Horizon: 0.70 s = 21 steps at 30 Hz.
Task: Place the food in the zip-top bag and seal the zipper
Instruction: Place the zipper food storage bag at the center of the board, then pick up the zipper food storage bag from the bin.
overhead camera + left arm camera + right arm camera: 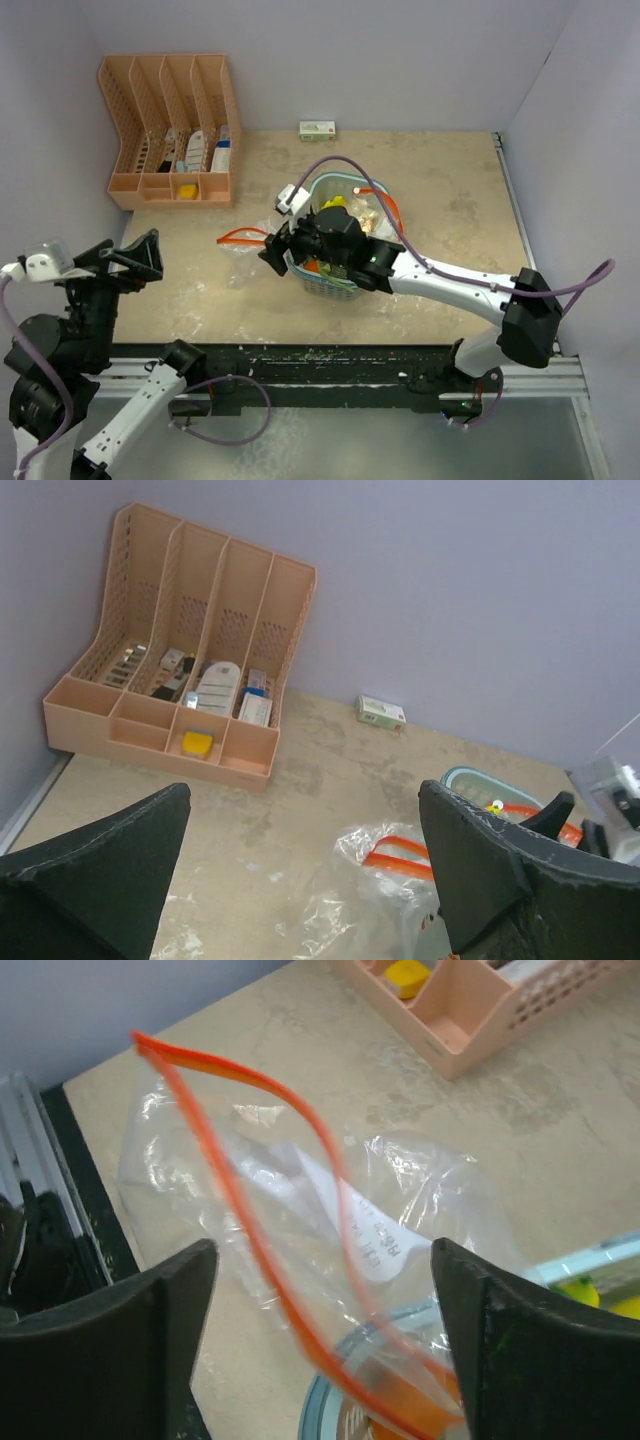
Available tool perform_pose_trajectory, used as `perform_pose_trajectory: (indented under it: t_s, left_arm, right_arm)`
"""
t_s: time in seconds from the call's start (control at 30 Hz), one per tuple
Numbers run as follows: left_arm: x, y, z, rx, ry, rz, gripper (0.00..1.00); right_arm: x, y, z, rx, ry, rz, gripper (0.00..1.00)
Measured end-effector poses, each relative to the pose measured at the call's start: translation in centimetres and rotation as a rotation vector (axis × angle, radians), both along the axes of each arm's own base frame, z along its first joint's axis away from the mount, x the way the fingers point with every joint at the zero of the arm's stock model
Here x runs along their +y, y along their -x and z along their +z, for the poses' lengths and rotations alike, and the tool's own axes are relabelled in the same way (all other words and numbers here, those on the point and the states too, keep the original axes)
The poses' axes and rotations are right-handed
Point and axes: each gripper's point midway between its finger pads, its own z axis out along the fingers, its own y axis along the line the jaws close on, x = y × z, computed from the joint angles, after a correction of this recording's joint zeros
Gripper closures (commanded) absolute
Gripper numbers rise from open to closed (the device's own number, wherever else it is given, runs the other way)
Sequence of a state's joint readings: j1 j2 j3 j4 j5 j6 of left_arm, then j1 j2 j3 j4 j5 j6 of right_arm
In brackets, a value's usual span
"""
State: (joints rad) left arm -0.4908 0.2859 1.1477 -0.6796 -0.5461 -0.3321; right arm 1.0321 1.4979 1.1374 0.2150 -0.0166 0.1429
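Observation:
A clear zip-top bag point(243, 250) with an orange zipper lies open left of the light blue mesh basket point(372, 192), its mouth lapping over the basket rim. Yellow bananas point(335, 205) show in the basket. Something orange point(400, 1412), perhaps the orange fruit, shows through the bag at the basket's edge. The broccoli head and the long green vegetable show at the front of the basket. My right gripper point(276, 250) is open, its fingers either side of the bag's zipper point(250, 1230). My left gripper point(150, 258) is open and empty, well left of the bag point(390, 880).
A peach desk organizer point(170, 130) with small items stands at the back left. A small white box point(318, 128) lies by the back wall. Walls close the left, back and right sides. A black rail point(330, 360) runs along the near edge.

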Motion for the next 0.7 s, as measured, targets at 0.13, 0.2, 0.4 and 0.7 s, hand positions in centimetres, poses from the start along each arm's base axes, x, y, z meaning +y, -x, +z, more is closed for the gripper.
perform_pose_trajectory:
  t_s: [0.13,0.2,0.4,0.7]
  left_arm:
    - [-1.4,-1.7,-1.5,0.067,-0.023,-0.024,0.01]
    - [-2.0,-2.5,-2.3,0.101,-0.035,-0.036,0.01]
    - [-2.7,-3.0,-3.6,0.143,-0.054,-0.053,0.01]
    - [-3.6,-3.1,-3.8,0.145,-0.047,-0.100,0.01]
  right_arm:
    - [-2.3,-0.8,1.8,-0.011,-0.007,-0.118,0.00]
    - [-4.2,-0.9,3.2,-0.006,-0.022,-0.187,0.01]
    - [-13.2,-2.1,7.1,0.019,-0.071,-0.541,0.00]
    - [-27.1,-6.5,2.5,0.159,0.031,-1.026,0.00]
